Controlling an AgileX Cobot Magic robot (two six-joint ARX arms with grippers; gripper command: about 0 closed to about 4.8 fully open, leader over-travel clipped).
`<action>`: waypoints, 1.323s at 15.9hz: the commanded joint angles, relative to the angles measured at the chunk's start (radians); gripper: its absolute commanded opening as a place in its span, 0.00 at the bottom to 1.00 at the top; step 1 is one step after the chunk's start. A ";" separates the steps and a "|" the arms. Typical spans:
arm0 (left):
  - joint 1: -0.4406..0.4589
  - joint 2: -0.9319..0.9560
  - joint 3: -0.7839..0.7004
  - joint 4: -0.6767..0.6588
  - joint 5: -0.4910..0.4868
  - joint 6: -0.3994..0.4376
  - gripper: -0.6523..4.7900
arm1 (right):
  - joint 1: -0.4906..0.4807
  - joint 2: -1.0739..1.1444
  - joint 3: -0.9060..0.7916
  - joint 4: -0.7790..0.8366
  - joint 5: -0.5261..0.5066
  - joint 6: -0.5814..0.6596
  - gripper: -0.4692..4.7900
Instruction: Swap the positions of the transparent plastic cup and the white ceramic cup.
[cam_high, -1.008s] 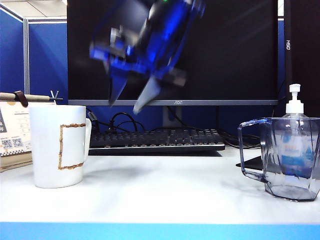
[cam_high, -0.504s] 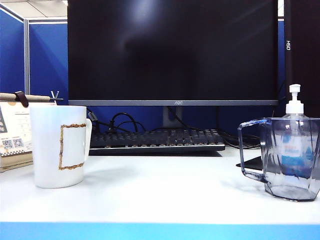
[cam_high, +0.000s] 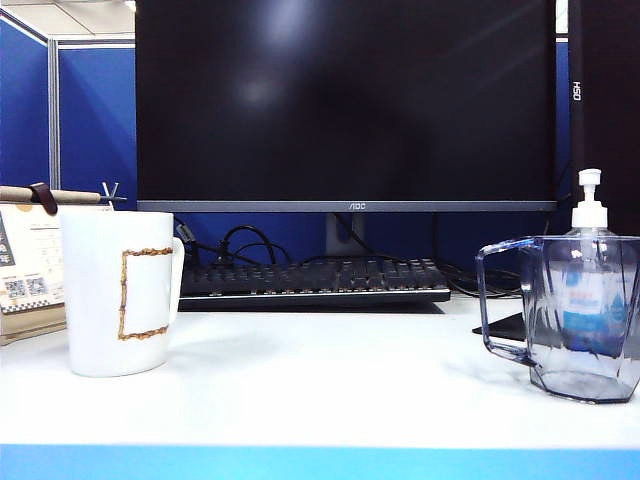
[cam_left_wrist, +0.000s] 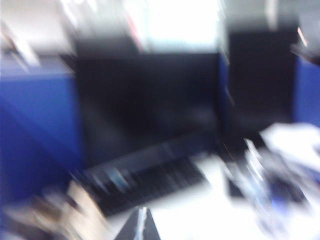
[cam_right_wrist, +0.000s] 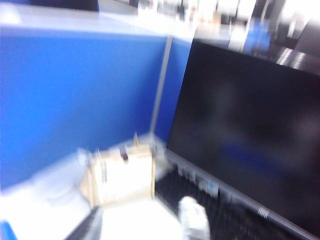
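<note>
Neither arm shows in the exterior view. In the blurred left wrist view the left gripper (cam_left_wrist: 140, 226) appears as a dark wedge, its two fingertips pressed together to a single point with nothing between them. In the right wrist view the right gripper (cam_right_wrist: 142, 224) shows one dark and one pale fingertip (cam_right_wrist: 194, 218) standing apart, empty.

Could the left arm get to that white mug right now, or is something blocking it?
Probably yes. The white mug stands alone on the table, nothing crowding it. The left tool, shut, is above the desk.
</note>
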 joint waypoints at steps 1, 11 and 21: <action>0.020 -0.002 0.103 -0.138 -0.238 0.132 0.11 | 0.177 -0.138 -0.012 -0.074 0.346 -0.045 0.47; -0.309 -0.002 -0.498 -0.056 -0.137 -0.086 0.11 | 0.245 -0.940 -0.558 -0.139 0.525 -0.021 0.46; -0.462 0.014 -0.907 0.622 -0.185 -0.083 0.11 | 0.279 -0.934 -0.682 -0.717 0.403 0.402 0.47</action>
